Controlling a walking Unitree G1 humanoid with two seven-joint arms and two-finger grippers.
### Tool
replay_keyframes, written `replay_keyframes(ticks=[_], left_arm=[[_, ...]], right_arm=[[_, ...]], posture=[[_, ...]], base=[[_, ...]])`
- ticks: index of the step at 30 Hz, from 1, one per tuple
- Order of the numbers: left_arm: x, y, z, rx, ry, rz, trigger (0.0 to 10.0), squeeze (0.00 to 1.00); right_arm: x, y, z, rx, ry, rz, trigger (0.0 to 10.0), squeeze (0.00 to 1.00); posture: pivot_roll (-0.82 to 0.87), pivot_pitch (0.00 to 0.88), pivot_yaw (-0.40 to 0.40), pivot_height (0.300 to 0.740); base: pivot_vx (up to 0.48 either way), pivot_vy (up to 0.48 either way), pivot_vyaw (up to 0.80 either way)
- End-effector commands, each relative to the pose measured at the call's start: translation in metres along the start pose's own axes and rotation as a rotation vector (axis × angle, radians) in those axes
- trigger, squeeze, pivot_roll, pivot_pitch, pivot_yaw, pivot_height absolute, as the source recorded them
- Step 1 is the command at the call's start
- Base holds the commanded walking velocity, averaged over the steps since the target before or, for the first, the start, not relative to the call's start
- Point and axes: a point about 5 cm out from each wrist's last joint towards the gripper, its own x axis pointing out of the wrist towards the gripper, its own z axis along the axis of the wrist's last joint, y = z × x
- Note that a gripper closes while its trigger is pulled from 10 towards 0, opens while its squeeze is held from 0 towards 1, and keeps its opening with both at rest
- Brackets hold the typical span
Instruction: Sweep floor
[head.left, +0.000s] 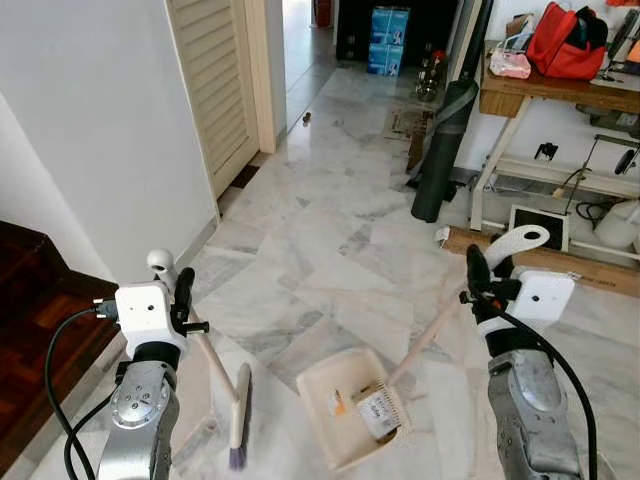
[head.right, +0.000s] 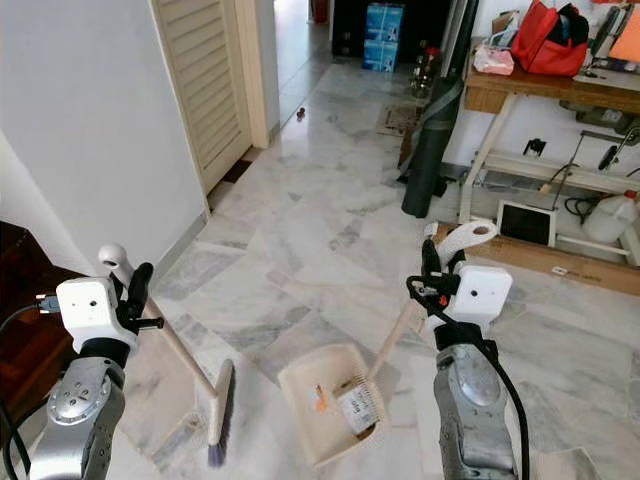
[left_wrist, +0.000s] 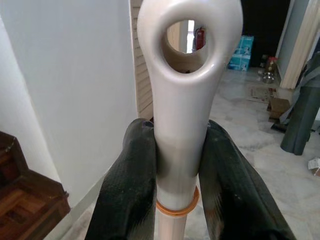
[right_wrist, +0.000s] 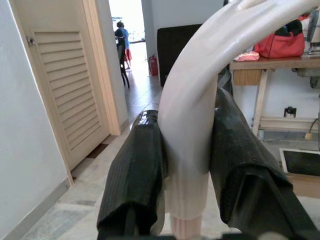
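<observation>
My left gripper (head.left: 182, 296) is shut on the pale handle of a broom (head.left: 212, 365), just below its ring-shaped end (left_wrist: 189, 45). The broom slants down to a brush head (head.left: 240, 418) resting on the marble floor. My right gripper (head.left: 478, 276) is shut on the curved white grip (right_wrist: 190, 125) of a cream dustpan (head.left: 340, 400). The pan lies on the floor between my arms, just right of the brush. It holds a white labelled scrap (head.left: 377, 412) and a small orange bit (head.left: 339, 405). Black fingers (left_wrist: 127, 190) press both sides of the broom handle.
A white wall and a louvred door (head.left: 215, 80) run along the left, with a dark wooden step (head.left: 35, 320) at the near left. A rolled dark mat (head.left: 440, 150) leans by a wooden table (head.left: 520, 95) carrying a red bag (head.left: 565, 45). A person (right_wrist: 121, 37) stands far down the hallway.
</observation>
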Motion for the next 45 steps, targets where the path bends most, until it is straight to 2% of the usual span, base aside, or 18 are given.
replay_keyframes(ticks=[1,5,11,14,18,22,26,34,40,45], left_arm=[[0.005,0.000,0.013,0.003,-0.072,0.006,10.0,0.00],[0.006,-0.002,0.015,0.009,-0.080,-0.005,10.0,0.00],[0.006,0.000,0.015,0.011,-0.083,-0.006,10.0,0.00],[0.006,-0.001,0.014,0.007,-0.079,-0.017,10.0,0.00],[0.006,-0.003,0.014,0.003,-0.083,-0.031,10.0,0.00],[0.005,-0.005,0.014,0.034,-0.081,-0.092,10.0,0.00],[0.002,-0.020,0.010,-0.010,-0.063,-0.192,10.0,0.00],[0.002,-0.025,0.006,-0.034,-0.042,-0.211,10.0,0.00],[0.001,-0.032,0.005,-0.029,-0.040,-0.234,10.0,0.00],[0.002,-0.032,0.005,-0.026,-0.040,-0.230,10.0,0.00]], right_arm=[[0.006,0.009,0.010,0.032,-0.055,0.035,10.0,0.00],[0.005,0.017,0.006,-0.002,-0.038,0.103,10.0,0.00],[0.006,0.015,0.007,0.012,-0.044,0.085,10.0,0.00],[0.004,0.020,0.003,0.005,-0.027,0.123,10.0,0.00],[0.003,0.021,0.003,0.003,-0.026,0.124,10.0,0.00],[0.005,0.018,0.004,0.000,-0.030,0.111,10.0,0.00],[0.004,0.022,0.002,-0.006,-0.026,0.135,10.0,0.00],[0.006,0.021,0.004,-0.002,-0.032,0.121,10.0,0.00],[0.006,0.022,0.004,-0.003,-0.031,0.116,10.0,0.00],[0.006,0.020,0.004,0.001,-0.036,0.087,10.0,0.00]], posture=[[-0.03,0.000,-0.018,0.740],[-0.02,0.000,-0.012,0.740],[-0.03,0.000,-0.004,0.740],[-0.04,0.000,-0.003,0.740],[-0.03,0.000,-0.003,0.740],[-0.03,0.000,-0.001,0.740],[-0.03,0.000,-0.004,0.740],[-0.03,0.000,-0.013,0.740],[-0.03,0.000,-0.014,0.740],[-0.03,0.000,-0.011,0.740]], base=[[0.000,0.000,0.00],[0.000,0.000,0.00],[0.000,0.000,0.00],[0.000,0.000,0.00],[0.000,0.000,0.00],[0.000,0.000,0.00],[0.000,0.000,0.00],[0.000,0.000,0.00],[0.000,0.000,0.00],[0.000,0.000,0.00]])
